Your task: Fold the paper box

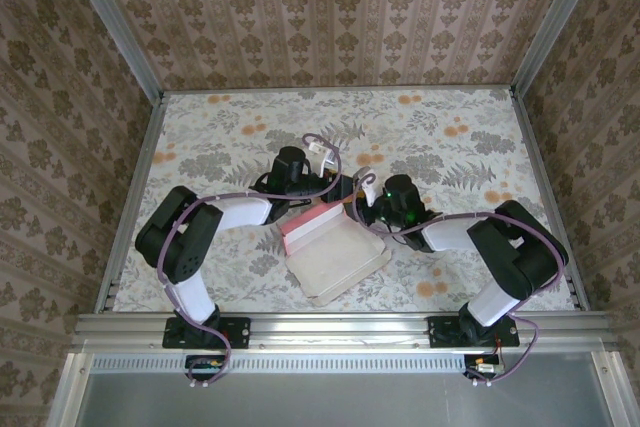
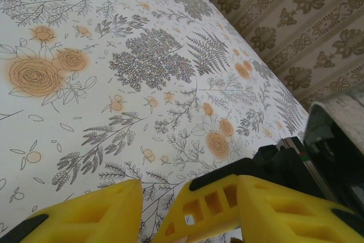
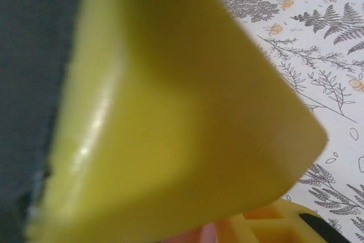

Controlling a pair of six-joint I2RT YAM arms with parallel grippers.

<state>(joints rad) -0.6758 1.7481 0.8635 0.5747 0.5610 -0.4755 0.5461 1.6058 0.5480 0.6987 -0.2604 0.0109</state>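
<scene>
At the far corner of the paper box (image 1: 345,267), left gripper (image 1: 343,190) and right gripper (image 1: 361,200) met, their openings unreadable; the box's raised pink flap ran diagonally.

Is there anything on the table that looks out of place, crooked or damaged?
Nothing is spilled or visibly damaged. The paper box lies turned at an angle to the edges of the table, pale inner side up, with one pink wall raised along its far edge; it is half folded rather than odd.
</scene>
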